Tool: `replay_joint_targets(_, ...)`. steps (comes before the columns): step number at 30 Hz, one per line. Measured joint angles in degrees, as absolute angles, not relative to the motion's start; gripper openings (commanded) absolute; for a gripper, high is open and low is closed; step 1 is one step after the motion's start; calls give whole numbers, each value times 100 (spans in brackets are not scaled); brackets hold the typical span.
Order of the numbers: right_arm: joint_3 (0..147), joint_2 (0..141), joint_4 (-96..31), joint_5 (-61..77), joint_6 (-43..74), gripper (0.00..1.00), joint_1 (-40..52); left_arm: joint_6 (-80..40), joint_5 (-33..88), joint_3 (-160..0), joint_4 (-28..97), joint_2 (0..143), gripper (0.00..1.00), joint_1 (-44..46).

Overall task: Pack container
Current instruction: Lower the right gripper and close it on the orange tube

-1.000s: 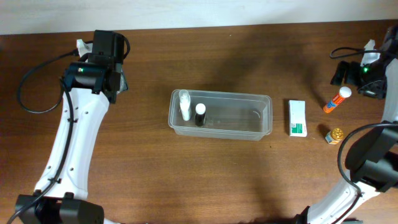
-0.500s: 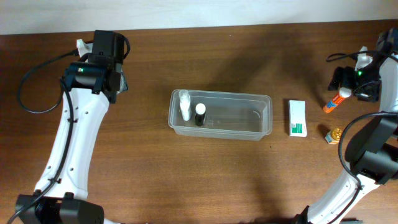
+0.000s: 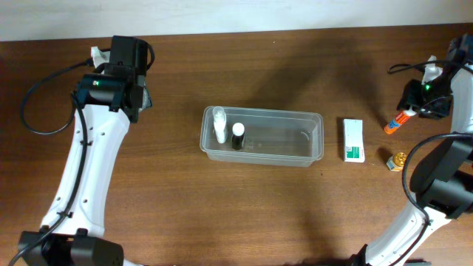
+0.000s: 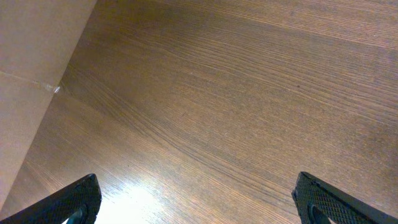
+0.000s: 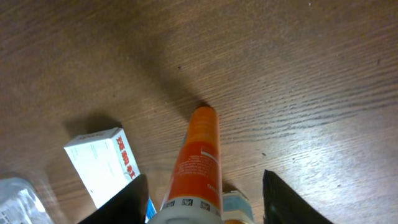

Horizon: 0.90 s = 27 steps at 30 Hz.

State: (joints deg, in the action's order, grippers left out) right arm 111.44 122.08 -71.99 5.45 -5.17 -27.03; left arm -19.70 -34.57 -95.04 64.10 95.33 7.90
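since a second ago the right gripper (image 5: 204, 200) has sunk a little over the orange tube (image 5: 200, 152) and closed to about half open, and now covers the tube's white cap from above. nothing else has shifted.

in the right wrist view its two dark fingers (image 5: 121, 200) stand apart on either side of the tube, cut off by the lower edge, so whether they touch it cannot be told. the tube's near end is also cropped. a band of small black print runs round it, too blurred to read. the small white-and-green box (image 5: 102, 163) at lower left carries red lettering on its side, also unreadable.

the left gripper (image 4: 199, 200) shows only two dark fingertips in the lower corners of its wrist view, spread wide over the bare table (image 4: 224, 93).

the container (image 3: 262, 111) sits at the centre of the overhead frame, well apart from both grippers. a white bottle (image 3: 219, 123) and a black bottle with a white cap (image 3: 237, 136) stand at its left end. the box lies just right of it, and a small gold-capped jar (image 3: 398, 159) sits lower right, its label too small to make out.
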Motion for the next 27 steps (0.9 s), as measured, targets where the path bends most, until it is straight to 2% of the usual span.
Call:
replay_joint_targets(20,11144,12210,-7352,550,-495,48,-2703,-1970,-3457,-9504,6410,9533,99,790)
replay_joint_targets(24,11144,12210,-7354,552,-460,40,-2703,-1970,-3457,-9504,6410,9533,99,790)
replay_joint_targets(27,11144,12210,-7369,556,-445,38,-2703,-1970,-3457,-9504,6410,9533,99,790)
